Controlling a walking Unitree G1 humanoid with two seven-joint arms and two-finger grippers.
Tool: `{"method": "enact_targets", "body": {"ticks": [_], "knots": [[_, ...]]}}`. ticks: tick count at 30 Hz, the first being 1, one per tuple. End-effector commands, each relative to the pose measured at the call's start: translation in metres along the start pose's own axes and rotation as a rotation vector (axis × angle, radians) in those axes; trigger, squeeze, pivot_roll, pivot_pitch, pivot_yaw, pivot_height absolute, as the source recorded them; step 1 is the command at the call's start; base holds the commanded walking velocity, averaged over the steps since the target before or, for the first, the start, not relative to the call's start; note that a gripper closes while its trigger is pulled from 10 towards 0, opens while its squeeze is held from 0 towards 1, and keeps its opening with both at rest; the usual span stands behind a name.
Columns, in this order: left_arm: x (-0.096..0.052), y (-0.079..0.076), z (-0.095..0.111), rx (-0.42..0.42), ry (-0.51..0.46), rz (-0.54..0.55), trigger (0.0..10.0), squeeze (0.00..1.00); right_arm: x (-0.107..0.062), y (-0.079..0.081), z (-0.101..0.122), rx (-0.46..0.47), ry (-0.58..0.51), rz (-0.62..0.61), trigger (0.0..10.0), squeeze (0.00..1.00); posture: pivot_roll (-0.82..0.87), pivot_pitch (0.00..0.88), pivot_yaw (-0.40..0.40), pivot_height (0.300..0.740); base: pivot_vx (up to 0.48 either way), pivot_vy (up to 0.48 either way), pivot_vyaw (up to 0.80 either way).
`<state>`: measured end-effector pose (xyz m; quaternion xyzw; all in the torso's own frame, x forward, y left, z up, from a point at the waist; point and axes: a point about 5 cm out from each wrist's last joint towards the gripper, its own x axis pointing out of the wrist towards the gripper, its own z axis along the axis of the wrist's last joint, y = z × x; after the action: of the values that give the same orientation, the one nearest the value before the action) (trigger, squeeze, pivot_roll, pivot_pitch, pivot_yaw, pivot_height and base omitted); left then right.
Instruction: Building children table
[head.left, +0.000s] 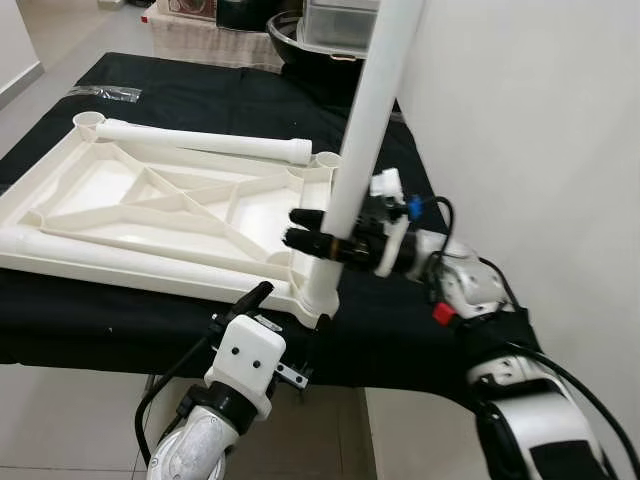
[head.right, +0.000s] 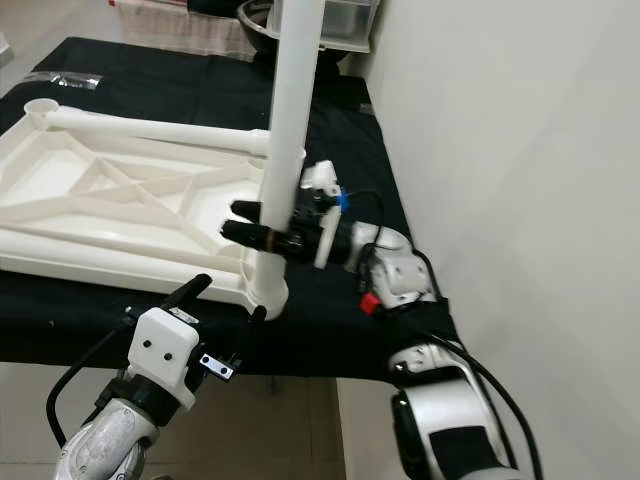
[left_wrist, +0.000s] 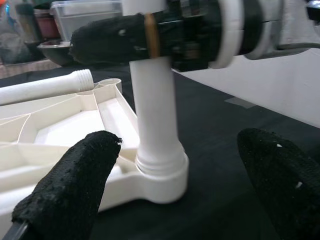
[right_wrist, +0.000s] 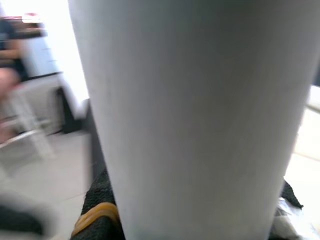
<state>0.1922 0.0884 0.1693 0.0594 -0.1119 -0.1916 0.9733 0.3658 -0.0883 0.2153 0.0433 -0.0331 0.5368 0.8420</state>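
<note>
A black cloth-covered table (head.left: 190, 95) stands against the wall, and on it the white tabletop (head.left: 150, 205) of the children's table lies upside down, its ribbed underside facing up and a round socket at each corner. Two loose legs lie flat on it: one leg (head.left: 205, 140) along the far edge with its threaded end pointing toward the far right corner, and another leg (head.left: 100, 255) along the near edge. The piece that matters is the third leg (head.left: 350, 170), standing nearly upright in the near right corner socket (head.left: 318, 300) — its long axis runs up and leans a little away toward the wall side, its foot seated in the collar. The right gripper (head.left: 312, 230) reaches in from the wall side and has its two black fingers clamped across this leg, partway up the shaft, well above the socket. The left gripper (left_wrist: 180, 200) waits low at the table's front edge, just in front of and below that same corner; in its wrist view its fingers (left_wrist: 75, 185) are spread wide apart, one to each side of the leg's base but touching nothing. So the leg lies straight ahead of the left fingers, while the right arm is the one actually on it; I judge that any turning or pressing down to seat the leg falls to the right.
</note>
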Motion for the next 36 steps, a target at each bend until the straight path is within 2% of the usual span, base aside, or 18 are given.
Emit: {"method": "enact_targets", "body": {"ticks": [1,4,7,9,14,15,16,17,18,20,21,27,28,30,31,32,34,36], "knots": [[-0.001,-0.003,-0.003,-0.013,0.015,-0.010,10.0,0.00,-0.008,-0.011,-0.006,0.049,0.004,-0.128,0.0,0.00,0.13,0.106,-0.150,0.740,0.000,0.000,0.00],[-0.001,-0.003,-0.003,-0.013,0.017,-0.010,10.0,0.00,-0.017,-0.031,-0.008,0.048,-0.014,-0.468,0.0,0.00,0.12,0.107,-0.150,0.740,0.000,0.000,0.00],[-0.001,-0.003,-0.004,-0.013,0.018,-0.010,10.0,0.00,-0.024,-0.039,-0.008,0.054,-0.014,-0.611,0.0,0.00,0.12,0.105,-0.151,0.740,0.000,0.000,0.00],[-0.001,-0.003,-0.004,-0.012,0.020,-0.011,10.0,0.00,-0.043,-0.055,-0.011,0.094,-0.017,-0.921,0.0,0.00,0.12,0.106,-0.149,0.740,0.000,0.000,0.00],[-0.001,-0.003,-0.004,-0.012,0.021,-0.012,10.0,0.00,-0.048,-0.058,-0.012,0.105,-0.016,-0.991,0.0,0.00,0.12,0.106,-0.149,0.740,0.000,0.000,0.00],[-0.001,-0.003,-0.005,-0.012,0.022,-0.013,10.0,0.00,-0.058,-0.059,-0.018,0.116,-0.002,-1.169,0.0,0.00,0.11,0.098,-0.147,0.740,0.000,0.000,0.00],[-0.001,-0.003,-0.005,-0.012,0.022,-0.013,10.0,0.00,-0.058,-0.059,-0.018,0.116,-0.002,-1.169,0.0,0.00,0.11,0.098,-0.147,0.740,0.000,0.000,0.00],[-0.001,-0.004,-0.005,-0.012,0.024,-0.014,10.0,0.00,-0.063,-0.054,-0.022,0.102,-0.006,-1.329,0.0,0.00,0.11,0.084,-0.147,0.740,0.000,0.000,0.00],[-0.001,-0.004,-0.005,-0.012,0.024,-0.014,10.0,0.00,-0.063,-0.054,-0.022,0.102,-0.006,-1.329,0.0,0.00,0.11,0.084,-0.147,0.740,0.000,0.000,0.00],[-0.002,-0.005,-0.007,-0.012,0.027,-0.016,10.0,0.00,-0.063,-0.041,-0.029,0.096,-0.016,-1.516,0.0,0.00,0.12,0.070,-0.151,0.740,0.000,0.000,0.00],[-0.003,-0.005,-0.007,-0.012,0.030,-0.016,10.0,0.00,-0.052,-0.035,-0.030,0.096,-0.034,-1.490,10.0,0.00,0.12,0.068,-0.152,0.740,0.000,0.000,0.00],[-0.004,-0.006,-0.008,-0.011,0.033,-0.021,10.0,0.00,-0.037,-0.027,-0.025,0.056,-0.071,-1.449,10.0,0.00,0.12,0.065,-0.150,0.740,0.000,0.000,0.00],[-0.004,-0.006,-0.008,-0.012,0.034,-0.024,10.0,0.00,-0.032,-0.027,-0.017,0.034,-0.116,-1.415,10.0,1.00,0.12,0.067,-0.151,0.740,0.000,0.000,0.00],[-0.004,-0.007,-0.008,-0.012,0.034,-0.027,10.0,0.00,-0.030,-0.029,-0.011,0.031,-0.154,-1.390,10.0,1.00,0.11,0.067,-0.152,0.740,0.000,0.000,0.00],[-0.003,-0.007,-0.008,-0.014,0.034,-0.028,10.0,0.00,-0.033,-0.034,-0.003,0.023,-0.193,-1.365,10.0,0.00,0.11,0.066,-0.152,0.740,0.000,0.000,0.00],[-0.003,-0.007,-0.008,-0.014,0.034,-0.028,10.0,0.00,-0.033,-0.034,-0.003,0.023,-0.193,-1.365,10.0,0.00,0.11,0.066,-0.152,0.740,0.000,0.000,0.00],[-0.002,-0.007,-0.008,-0.016,0.033,-0.026,10.0,0.00,-0.035,-0.043,0.015,0.023,-0.268,-1.166,10.0,0.00,0.11,0.071,-0.155,0.740,0.000,0.000,0.00],[-0.002,-0.007,-0.008,-0.016,0.033,-0.026,10.0,0.00,-0.035,-0.043,0.015,0.023,-0.268,-1.166,10.0,0.00,0.11,0.071,-0.155,0.740,0.000,0.000,0.00]]}}
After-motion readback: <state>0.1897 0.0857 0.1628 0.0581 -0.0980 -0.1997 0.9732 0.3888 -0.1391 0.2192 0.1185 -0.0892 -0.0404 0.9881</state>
